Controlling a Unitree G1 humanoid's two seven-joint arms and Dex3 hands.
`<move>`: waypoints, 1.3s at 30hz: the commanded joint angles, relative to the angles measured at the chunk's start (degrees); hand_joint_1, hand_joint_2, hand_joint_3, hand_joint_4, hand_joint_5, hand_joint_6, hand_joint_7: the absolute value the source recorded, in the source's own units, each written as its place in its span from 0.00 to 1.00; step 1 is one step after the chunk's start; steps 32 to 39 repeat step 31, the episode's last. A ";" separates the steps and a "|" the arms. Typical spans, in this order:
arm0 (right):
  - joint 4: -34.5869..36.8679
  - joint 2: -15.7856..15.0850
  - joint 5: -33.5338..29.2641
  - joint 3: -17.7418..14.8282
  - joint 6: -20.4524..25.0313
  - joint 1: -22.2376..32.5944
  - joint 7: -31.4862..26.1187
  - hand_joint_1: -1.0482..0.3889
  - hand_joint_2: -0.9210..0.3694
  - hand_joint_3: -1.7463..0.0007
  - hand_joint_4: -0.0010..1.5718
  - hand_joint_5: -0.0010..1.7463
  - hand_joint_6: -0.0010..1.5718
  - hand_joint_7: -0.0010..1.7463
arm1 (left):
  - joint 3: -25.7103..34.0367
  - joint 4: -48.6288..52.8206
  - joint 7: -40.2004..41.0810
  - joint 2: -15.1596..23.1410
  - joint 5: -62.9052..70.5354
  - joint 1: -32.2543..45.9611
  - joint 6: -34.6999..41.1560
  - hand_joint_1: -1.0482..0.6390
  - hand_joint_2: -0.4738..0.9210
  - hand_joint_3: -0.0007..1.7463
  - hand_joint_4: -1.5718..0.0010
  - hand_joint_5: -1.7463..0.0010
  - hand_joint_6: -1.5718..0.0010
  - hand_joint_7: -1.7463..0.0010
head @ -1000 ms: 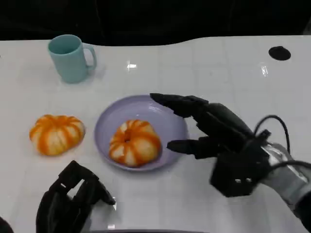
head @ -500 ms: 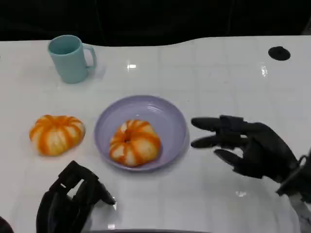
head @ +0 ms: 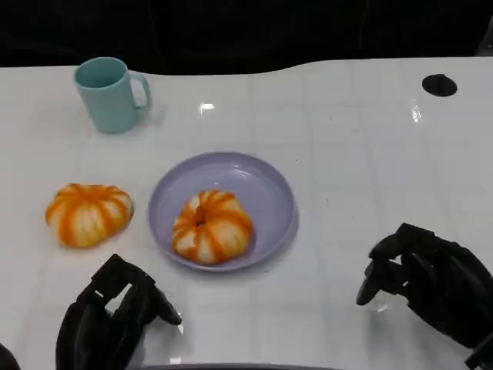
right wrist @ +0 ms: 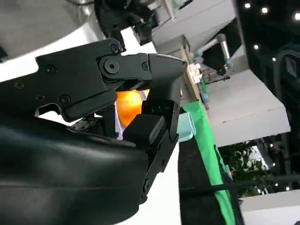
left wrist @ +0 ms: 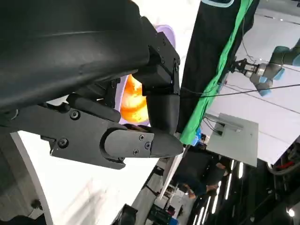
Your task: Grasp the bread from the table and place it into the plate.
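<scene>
White counter: both hands, left hand at 7 o'clock and right hand at 4, curl on nothing; bread at 9 of the plate looks light, soft, so grip its flanks gently.

We are looking at two black hands, matte and blocky. The left hand is showing boxy finger segments with squared edges, light catching on its flat faces. The right hand is looking rounder, its fingers ending in smooth tips. Up close in the left wrist view, we are seeing a broad rounded shell, flat link plates studded with small round screws, and a finger tapering to a blunt tip. In the right wrist view, we are getting the same build: a glossy curved shell, screw-headed pivots and angular black fingers.
</scene>
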 commanded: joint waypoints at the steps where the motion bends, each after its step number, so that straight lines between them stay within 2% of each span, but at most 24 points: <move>1: -2.31 -0.74 1.04 -2.35 4.91 2.38 0.85 0.31 0.00 0.79 0.48 0.93 0.45 0.75 | 0.09 -1.28 0.87 1.02 0.31 0.78 0.03 0.28 1.00 0.15 0.60 0.00 0.67 0.13; 2: -2.60 -0.74 0.92 -2.64 5.53 2.71 1.02 0.32 0.00 0.78 0.47 0.96 0.42 0.81 | 0.06 -1.43 0.97 1.02 0.34 0.86 0.11 0.28 1.00 0.15 0.60 0.00 0.67 0.13; 5: -3.62 -0.26 0.66 -3.40 7.18 3.74 0.33 0.34 0.00 0.77 0.46 0.99 0.39 0.89 | 0.13 -1.63 0.58 1.02 -0.09 1.00 0.49 0.29 1.00 0.15 0.60 0.00 0.67 0.13; 8: -4.34 0.71 0.30 -4.03 8.00 4.40 -0.59 0.36 0.00 0.76 0.50 1.00 0.39 0.95 | 0.23 -1.96 0.19 1.08 -0.49 1.18 0.97 0.28 1.00 0.14 0.60 0.00 0.68 0.13; 17: -4.85 2.42 -2.09 -4.54 6.21 4.75 -3.22 0.36 0.00 0.77 0.55 1.00 0.42 1.00 | 0.45 -2.29 0.15 0.97 -0.52 1.47 0.49 0.29 1.00 0.14 0.61 0.00 0.69 0.13; 22: -5.22 2.83 -2.69 -4.48 6.76 4.67 -4.39 0.35 0.00 0.78 0.56 1.00 0.43 1.00 | 0.76 -1.98 -0.49 1.27 -1.01 1.37 0.79 0.29 1.00 0.14 0.61 0.00 0.69 0.12; 39: -4.83 3.39 -2.77 -4.62 6.51 4.29 -4.20 0.36 0.00 0.78 0.57 1.00 0.43 1.00 | 1.11 -0.89 -1.07 1.96 -1.28 0.77 0.44 0.29 1.00 0.14 0.60 0.00 0.69 0.11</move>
